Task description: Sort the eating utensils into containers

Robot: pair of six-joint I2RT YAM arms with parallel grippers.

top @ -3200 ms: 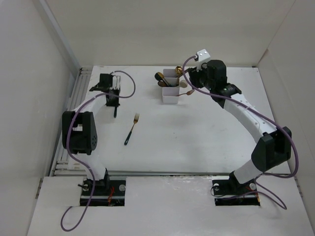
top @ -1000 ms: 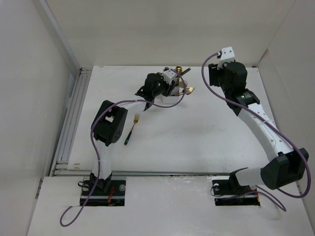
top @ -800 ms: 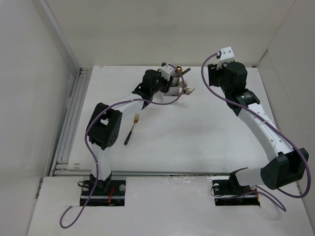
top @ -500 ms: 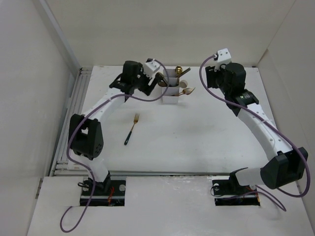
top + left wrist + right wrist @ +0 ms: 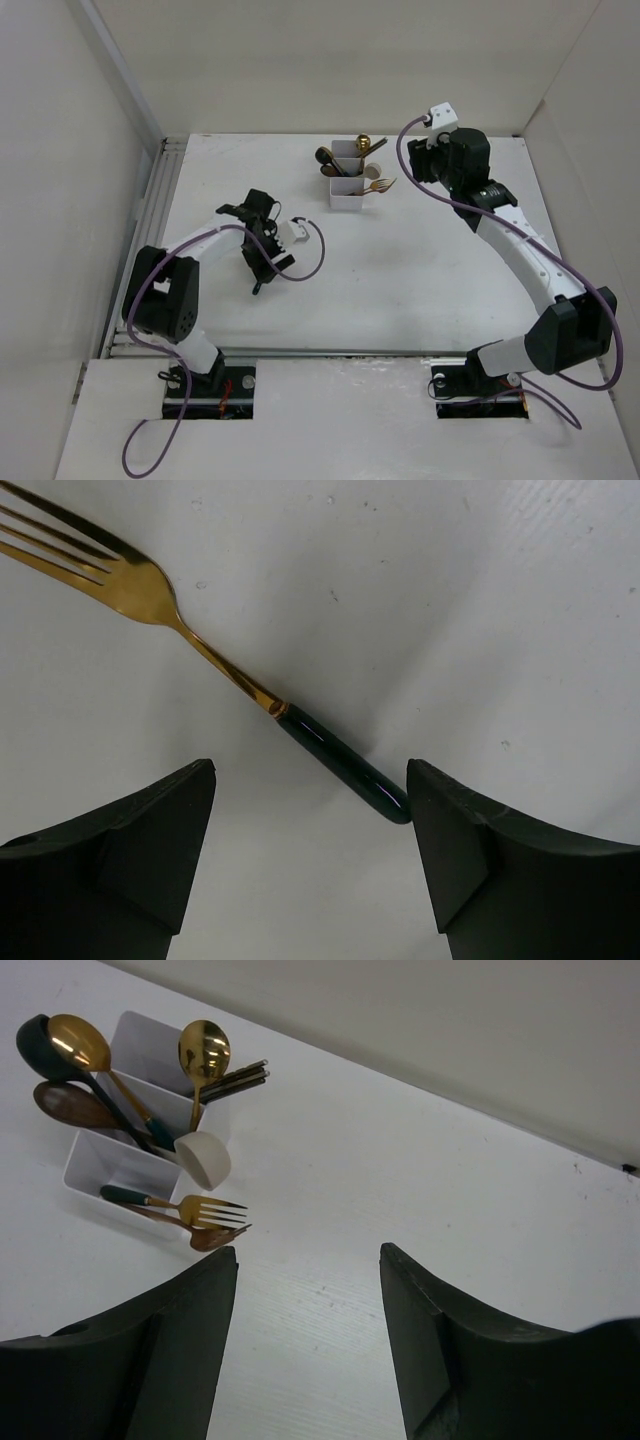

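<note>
The left gripper (image 5: 310, 788) hangs low over the table (image 5: 400, 290) with its jaws spread wide and holds nothing. Between its two dark fingers (image 5: 130, 850) lies the gold fork (image 5: 300, 729), flat on the white surface, with its tines pointing away from the gripper and its dark green handle running toward the finger on the right side of the left wrist view. The end of the handle is just beside that finger; whether it touches cannot be told. The right gripper (image 5: 308, 1260) is also spread apart and empty, raised above the table near the white container (image 5: 108, 1165). This container stands at the far middle of the table, well apart from the fork. In its far compartment stand dark chopsticks (image 5: 236, 1078). Two gold spoons (image 5: 76, 1040), a black spoon (image 5: 30, 1034) and a brown spoon (image 5: 68, 1104) lean out of the middle one. A second gold fork (image 5: 208, 1210) rests in the near compartment.
</note>
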